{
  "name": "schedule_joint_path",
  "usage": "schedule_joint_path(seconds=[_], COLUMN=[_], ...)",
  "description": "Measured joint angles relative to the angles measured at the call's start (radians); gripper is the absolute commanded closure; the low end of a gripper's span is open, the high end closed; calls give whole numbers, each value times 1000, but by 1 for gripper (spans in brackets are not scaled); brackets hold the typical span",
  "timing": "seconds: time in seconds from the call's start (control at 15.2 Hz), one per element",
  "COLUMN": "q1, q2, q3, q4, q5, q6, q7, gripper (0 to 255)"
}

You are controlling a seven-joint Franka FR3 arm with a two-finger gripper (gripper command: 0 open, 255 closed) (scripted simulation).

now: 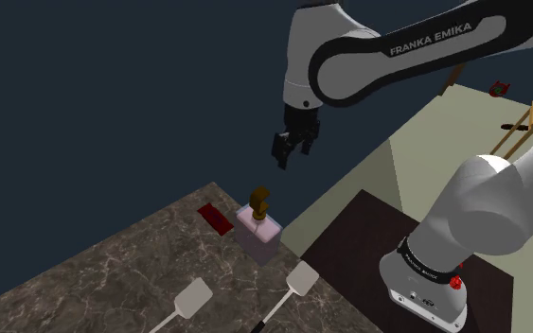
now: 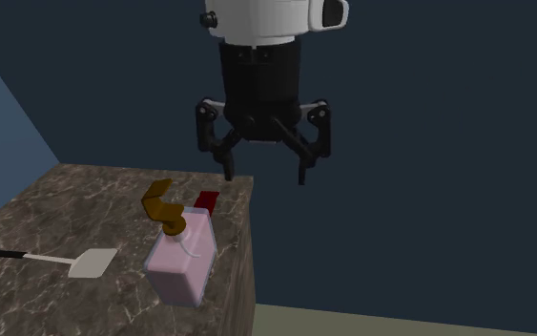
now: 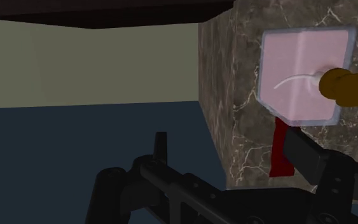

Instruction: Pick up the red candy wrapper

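The all-black two-finger gripper (image 2: pixel 264 178) hangs in the air in the upper middle of the second exterior view. Its fingers (image 2: pixel 301 172) are spread wide with nothing between them. In the shoulder view the gripper (image 1: pixel 291 149) sits just above the frame's centre, against the dark blue wall (image 1: pixel 113 95). It is clear of the dark brown, pale-veined marble counter (image 1: pixel 113 274) that fills the lower left.

The flat, dark red, rectangular candy wrapper (image 1: pixel 215 219) lies on the counter near its far corner. In the shoulder view it is just to the left of the clear, square, pink-filled soap bottle (image 1: pixel 260 235). The bottle stands upright and carries a curved brown pump (image 1: pixel 260 201).

In the second exterior view the candy wrapper (image 2: pixel 206 200) shows behind the soap bottle (image 2: pixel 182 260), close to the upper right corner of the counter (image 2: pixel 56 210) and below and left of the gripper. Whether wrapper and bottle touch cannot be told.

In the wrist view the gripper (image 3: pixel 228 143) looks down past the counter's edge. The candy wrapper (image 3: pixel 279 153) lies just beside the soap bottle (image 3: pixel 301 76), partly hidden by one of the fingers (image 3: pixel 304 153).

A white-bladed, dark-handled spatula (image 1: pixel 194 297) and a second spatula (image 1: pixel 302 279) of the same kind lie flat on the counter at the shoulder view's lower middle. The dark brown box stand (image 1: pixel 349 246) is at the lower right, on a beige floor (image 1: pixel 425 142).
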Motion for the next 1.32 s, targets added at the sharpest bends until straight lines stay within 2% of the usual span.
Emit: schedule_joint_path(seconds=[0.26,0.59,0.92,1.32], q1=[9,20,44,113], q2=[145,343,545,780], q3=[52,110,130,107], q4=[18,98,205,381], q5=[-12,-68,-170,-293], q6=[135,259,351,403], q7=[65,173,289,414], gripper=[0,0,0,0])
